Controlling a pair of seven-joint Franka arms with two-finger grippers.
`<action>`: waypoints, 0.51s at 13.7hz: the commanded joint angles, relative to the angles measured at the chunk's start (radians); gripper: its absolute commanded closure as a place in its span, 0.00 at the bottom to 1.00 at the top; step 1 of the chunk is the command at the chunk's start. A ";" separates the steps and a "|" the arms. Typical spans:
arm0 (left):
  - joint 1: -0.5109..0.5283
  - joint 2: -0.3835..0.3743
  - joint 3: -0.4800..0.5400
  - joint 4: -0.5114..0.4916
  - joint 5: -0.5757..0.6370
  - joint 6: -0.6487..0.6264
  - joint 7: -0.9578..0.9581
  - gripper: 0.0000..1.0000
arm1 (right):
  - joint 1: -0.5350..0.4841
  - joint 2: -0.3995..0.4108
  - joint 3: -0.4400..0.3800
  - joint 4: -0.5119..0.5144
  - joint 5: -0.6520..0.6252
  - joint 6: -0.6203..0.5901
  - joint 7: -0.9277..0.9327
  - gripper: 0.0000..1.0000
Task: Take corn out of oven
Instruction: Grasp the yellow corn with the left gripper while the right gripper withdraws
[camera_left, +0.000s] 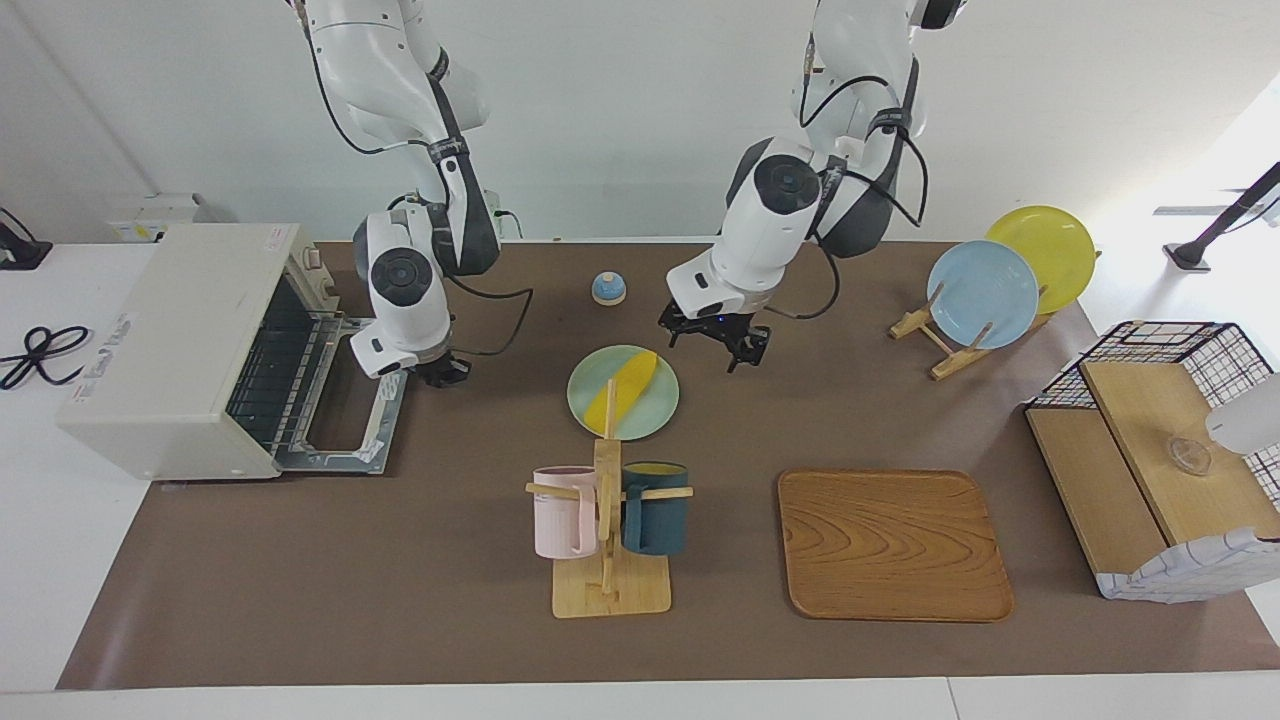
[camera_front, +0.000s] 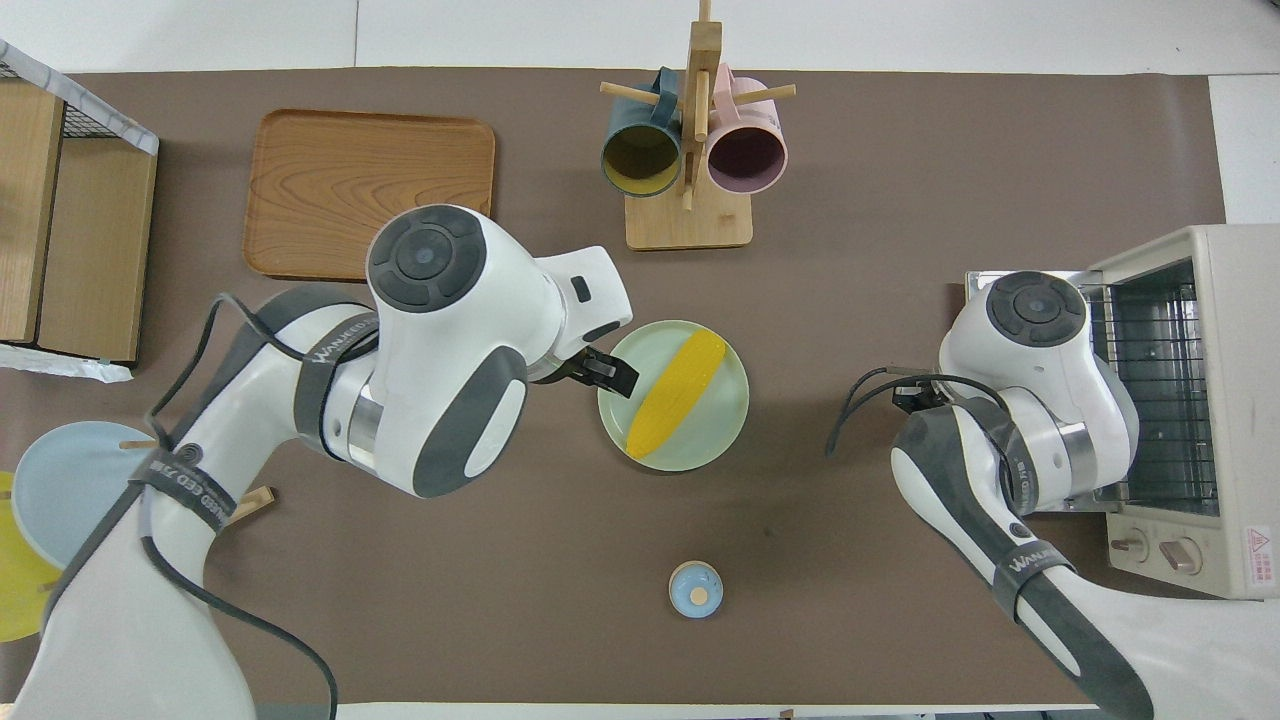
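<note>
The corn (camera_left: 622, 391) (camera_front: 678, 393) lies on a pale green plate (camera_left: 660, 412) (camera_front: 722, 435) near the middle of the desk (camera_left: 400, 560) (camera_front: 900, 150), outside the oven (camera_left: 180, 345) (camera_front: 1190, 400). The oven stands at the right arm's end of the desk with its door (camera_left: 350, 395) (camera_front: 1000, 300) dropped flat and its wire rack (camera_left: 265, 375) (camera_front: 1150, 400) bare.

The right pincer (camera_left: 442, 372) points downward at the free edge of the open oven door, between the door and the plate. It holds nothing; whether its fingers are parted or closed cannot be told.

The left pincer (camera_left: 722, 337) (camera_front: 603, 369) hangs over the desk just beside the plate, on the side toward the left arm's end. It grips nothing and its fingers stand apart.

A mug rack (camera_left: 608, 545) (camera_front: 690, 150) with a pink mug (camera_left: 560, 512) (camera_front: 748, 155) and a dark blue mug (camera_left: 655, 508) (camera_front: 640, 157) stands farther from the robots than the plate. A wooden tray (camera_left: 893, 545) (camera_front: 372, 195) lies beside the rack, toward the left arm's end. A small blue bell (camera_left: 608, 288) (camera_front: 695, 589) sits nearer to the robots than the plate. A blue plate (camera_left: 982, 293) (camera_front: 60, 490) and a yellow plate (camera_left: 1050, 250) (camera_front: 15, 590) stand in a plate rack at the left arm's end, near a wire-and-wood shelf (camera_left: 1150, 470) (camera_front: 70, 240).
</note>
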 joint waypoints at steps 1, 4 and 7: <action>-0.093 0.061 0.018 -0.017 -0.064 0.115 0.013 0.00 | -0.044 -0.032 0.015 -0.047 -0.063 0.012 -0.015 0.86; -0.127 0.123 0.020 0.011 -0.072 0.159 0.013 0.00 | -0.055 -0.037 0.013 -0.037 -0.127 -0.009 -0.018 0.86; -0.168 0.185 0.023 0.031 -0.075 0.241 0.002 0.00 | -0.058 -0.083 0.015 0.034 -0.185 -0.145 -0.070 0.85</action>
